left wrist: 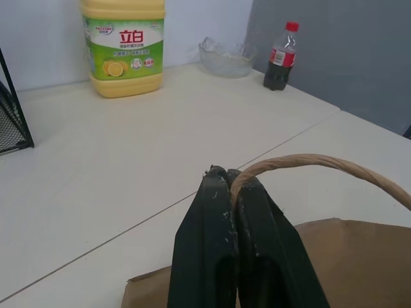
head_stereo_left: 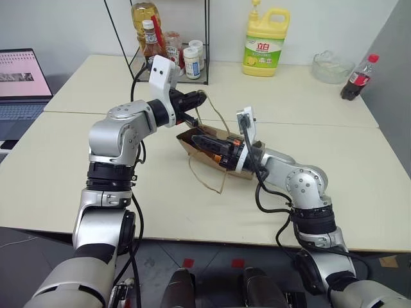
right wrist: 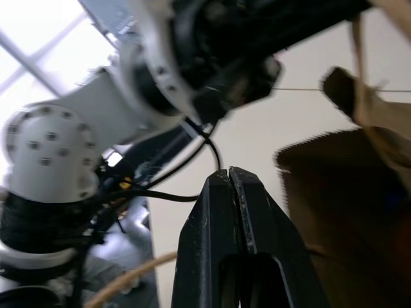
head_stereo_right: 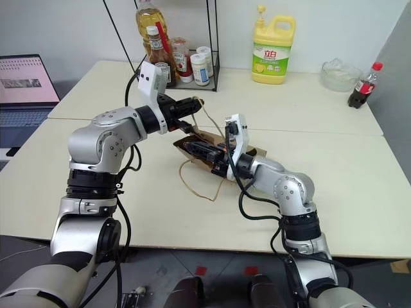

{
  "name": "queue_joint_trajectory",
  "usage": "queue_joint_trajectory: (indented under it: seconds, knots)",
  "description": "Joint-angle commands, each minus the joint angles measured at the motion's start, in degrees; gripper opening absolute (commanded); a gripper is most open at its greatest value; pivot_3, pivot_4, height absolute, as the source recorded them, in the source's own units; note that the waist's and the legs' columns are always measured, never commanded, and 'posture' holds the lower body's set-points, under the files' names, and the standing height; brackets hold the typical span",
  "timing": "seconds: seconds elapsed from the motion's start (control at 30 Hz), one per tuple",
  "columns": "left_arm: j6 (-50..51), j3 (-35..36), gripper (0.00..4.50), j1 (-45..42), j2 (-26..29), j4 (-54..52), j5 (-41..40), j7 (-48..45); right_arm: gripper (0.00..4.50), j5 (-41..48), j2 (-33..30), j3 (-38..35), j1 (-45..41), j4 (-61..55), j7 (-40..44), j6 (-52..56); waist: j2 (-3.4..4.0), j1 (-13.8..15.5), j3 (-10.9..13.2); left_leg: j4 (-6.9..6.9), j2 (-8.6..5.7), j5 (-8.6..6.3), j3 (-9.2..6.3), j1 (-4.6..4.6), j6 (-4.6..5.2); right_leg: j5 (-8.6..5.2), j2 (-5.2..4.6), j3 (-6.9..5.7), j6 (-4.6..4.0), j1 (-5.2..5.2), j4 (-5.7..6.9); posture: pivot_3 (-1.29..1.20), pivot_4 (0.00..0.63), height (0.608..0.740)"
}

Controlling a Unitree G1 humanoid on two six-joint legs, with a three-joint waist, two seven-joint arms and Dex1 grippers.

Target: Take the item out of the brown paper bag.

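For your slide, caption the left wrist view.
Left gripper shut on bag handle; jug behind.

the brown paper bag (head_stereo_left: pixel 212 154) stands upright in the middle of the near table (head_stereo_left: pixel 64 186). behind it, on the far table (head_stereo_left: pixel 289 96), the wire rack (head_stereo_left: pixel 170 54) with bottles stands to the left, the detergent jug (head_stereo_left: pixel 266 42) in the middle, then the glass bowl (head_stereo_left: pixel 331 67) and the cola bottle (head_stereo_left: pixel 359 77) to the right. the laptop (head_stereo_left: pixel 22 80) sits far left

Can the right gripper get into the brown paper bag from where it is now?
Probably yes. The left gripper is shut on a handle, lifting the brown paper bag, and the right gripper sits at its mouth. But its fingers are shut; the item isn't visible.
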Motion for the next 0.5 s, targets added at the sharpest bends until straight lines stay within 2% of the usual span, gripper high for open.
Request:
queue_joint_trajectory:
  seconds: [0.03,0.27,0.37,0.5]
  knots:
    - [-0.8,0.7,0.00,-1.1,-0.2,-2.0,-0.3,0.3,0.02,-2.2,0.4,-0.4,-1.0,-0.7,-3.5,0.5,0.00,0.0,0.0,0.00,0.00,0.00,0.00,0.00,0.00,0.00,0.00,0.00,0.00,0.00,0.00,0.00,0.150,0.740]
    - [-1.0,0.6,0.00,-1.3,-0.6,-1.5,-0.3,0.2,0.02,-10.4,-3.3,5.2,-1.4,-4.5,-7.3,3.2,0.00,0.0,0.0,0.00,-0.01,0.00,0.01,-0.01,0.00,0.00,0.00,0.02,0.00,-0.03,0.02,0.00,0.150,0.740]
    - [-1.1,0.6,0.00,-1.5,-0.9,-1.4,-0.3,0.2,0.02,-17.1,-8.1,12.1,-1.7,-6.7,-6.1,1.8,0.00,0.1,0.0,0.01,-0.02,0.00,0.01,-0.03,0.00,0.00,0.00,0.02,0.00,-0.03,0.01,0.00,0.150,0.740]
    - [-1.1,0.5,0.00,-1.5,-1.4,-1.4,-0.3,0.2,0.02,-27.7,-15.9,22.6,-1.8,-8.1,-0.8,-5.5,0.00,0.0,0.0,0.01,-0.01,0.00,0.02,-0.03,0.00,0.00,0.01,0.03,0.01,-0.04,-0.01,0.00,0.150,0.740]
